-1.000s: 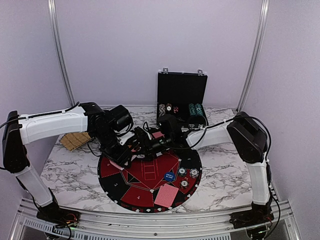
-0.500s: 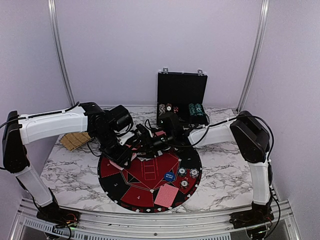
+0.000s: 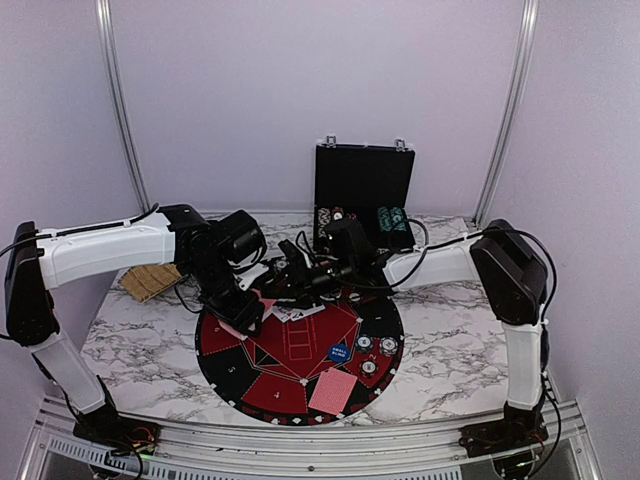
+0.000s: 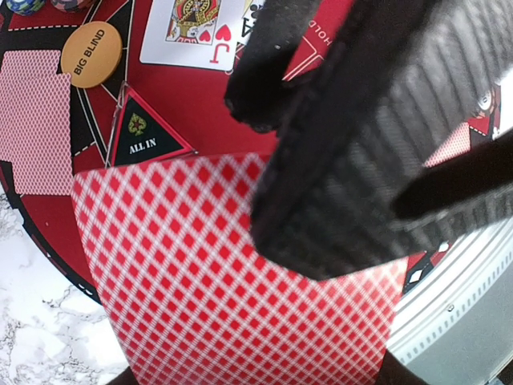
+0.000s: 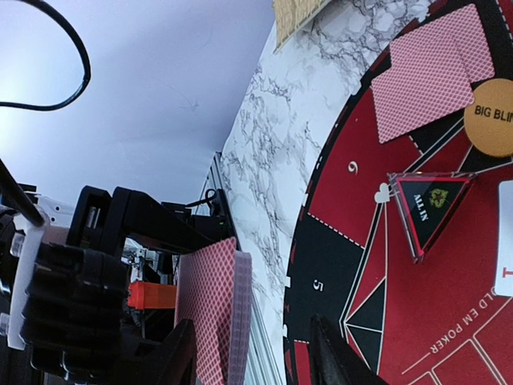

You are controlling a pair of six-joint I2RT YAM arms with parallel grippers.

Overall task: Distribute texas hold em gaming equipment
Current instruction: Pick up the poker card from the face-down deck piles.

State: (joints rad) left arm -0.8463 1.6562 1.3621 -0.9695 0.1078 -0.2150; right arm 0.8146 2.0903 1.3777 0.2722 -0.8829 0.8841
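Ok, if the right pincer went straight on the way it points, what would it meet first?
Probably the deck of red-backed cards, held on edge in the left pincer, just ahead of the open right pincer. Depth is unclear, though.

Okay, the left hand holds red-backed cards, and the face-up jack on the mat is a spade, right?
No. The jack on the mat is a heart, not a spade; the left wrist view shows it. The left hand does hold red-backed cards.
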